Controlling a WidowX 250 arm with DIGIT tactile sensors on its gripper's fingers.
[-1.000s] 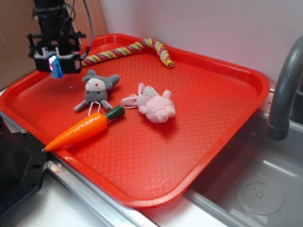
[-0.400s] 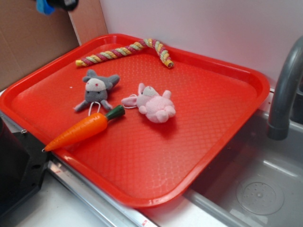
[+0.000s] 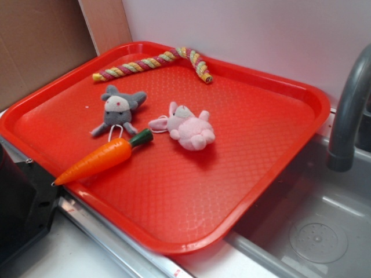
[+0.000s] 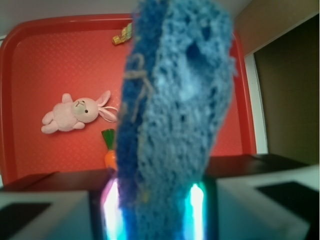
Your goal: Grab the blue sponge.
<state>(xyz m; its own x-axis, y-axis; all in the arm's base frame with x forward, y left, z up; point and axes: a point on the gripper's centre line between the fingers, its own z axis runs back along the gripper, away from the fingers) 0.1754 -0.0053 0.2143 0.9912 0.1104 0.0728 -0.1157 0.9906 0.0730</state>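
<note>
The blue sponge [image 4: 175, 115], a porous bright-blue foam chunk, fills the middle of the wrist view. My gripper [image 4: 156, 212] is shut on its lower end, with the glowing pads [image 4: 196, 210] pressed against both sides. It hangs high above the red tray [image 4: 30, 65]. In the exterior view neither the gripper nor the sponge shows; both are above the top edge.
On the red tray [image 3: 278, 150] lie a grey plush mouse [image 3: 119, 108], a pink plush bunny [image 3: 188, 127], an orange toy carrot [image 3: 101, 159] and a striped rope toy [image 3: 153, 62]. A grey faucet [image 3: 348, 110] and a sink [image 3: 301, 231] are to the right. A cardboard wall [image 3: 40, 46] stands at the left.
The gripper rose with the blue sponge from above the tray's left rear corner and has left the exterior view at the top. The toys have not moved.
</note>
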